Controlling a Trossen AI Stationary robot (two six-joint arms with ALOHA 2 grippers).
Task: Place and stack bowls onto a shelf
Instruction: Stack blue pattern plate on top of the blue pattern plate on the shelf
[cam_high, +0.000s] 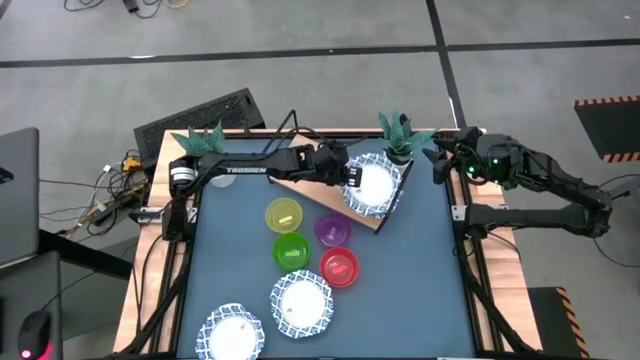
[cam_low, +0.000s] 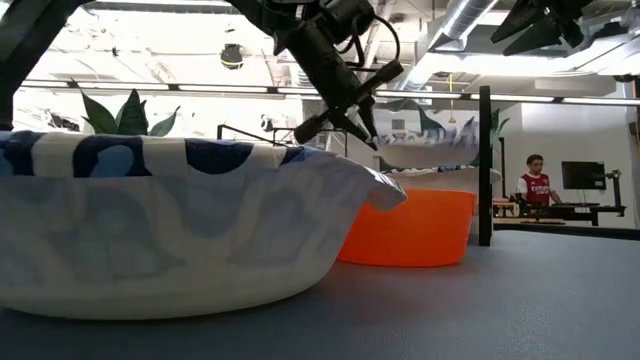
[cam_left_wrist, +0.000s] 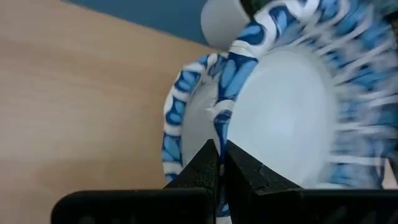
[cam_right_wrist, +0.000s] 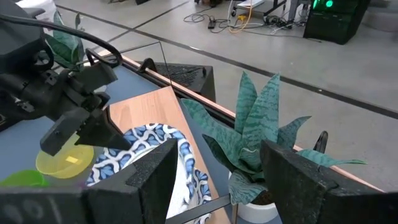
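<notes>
Placement step: left pincer (cam_left_wrist: 219, 163) clamped on dish (cam_high: 372, 186) rim over shelf (cam_high: 300, 176); next, release. Right pincer (cam_high: 437, 158) apart, idle.

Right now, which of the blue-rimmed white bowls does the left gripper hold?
The bowl over the one on the shelf, its rim pinched by the left gripper. Two others sit untouched at the table's near edge.

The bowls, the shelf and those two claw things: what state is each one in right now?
Left gripper: jaws shut on the rim of a blue-patterned bowl over the shelf.
Right gripper: jaws open, empty, by the table's far right corner.
Two blue-patterned bowls: on the table, near edge; one more on the shelf.
Yellow bowl, green bowl, purple bowl, red bowl: on the table, unstacked.
</notes>
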